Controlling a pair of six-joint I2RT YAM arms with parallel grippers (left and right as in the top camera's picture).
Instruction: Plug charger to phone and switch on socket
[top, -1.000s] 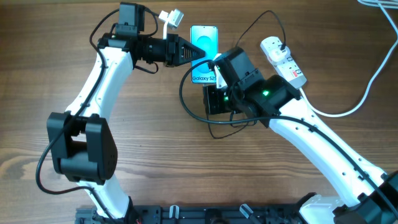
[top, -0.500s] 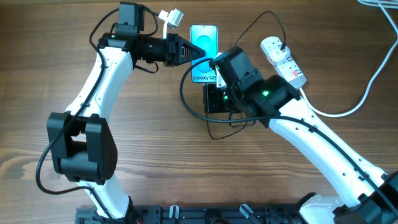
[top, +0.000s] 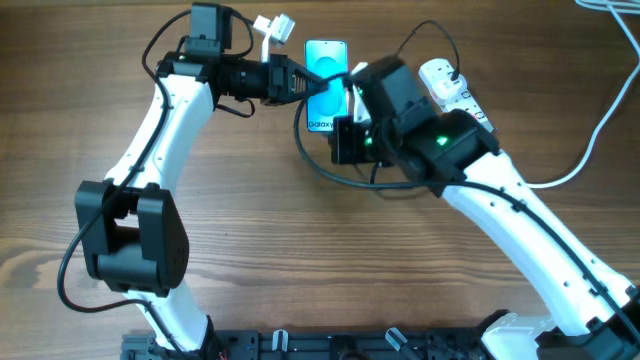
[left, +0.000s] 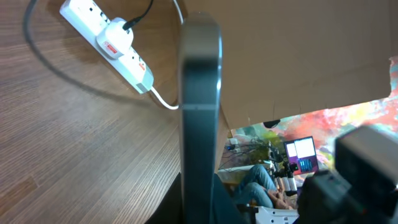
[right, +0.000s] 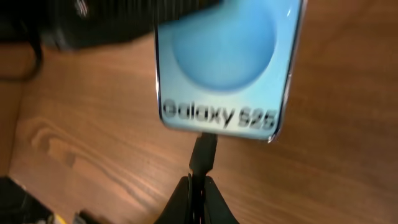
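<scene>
Now, setup: both arms reach in over the wooden desk (top: 250, 250) and meet at the phone (top: 326, 62).
Left claw (top: 304, 84): clenched on the phone, gripping it from one long side. In its own wrist view the phone runs edge-on straight ahead of the claw.
Right claw (right: 198, 190): clenched tight on the charger (right: 203, 154), just behind its small black plug.
Phone: directly ahead of the right claw, teal screen facing up. The short edge with the "Galaxy S25" text is turned toward that claw.
Charger: plug points straight out of the right claw, its tip touching the phone's near short edge. Cannot tell whether it is seated in the port. The thin black cord trails back under the right claw and loops on the desk.
Socket (left: 109, 38): white strip lying flat on the desk, ahead and to the left of the left claw in its wrist view, apart from both claws. It has a white plug with a black cord in it and a red mark on its top.
Switch position: cannot tell.
</scene>
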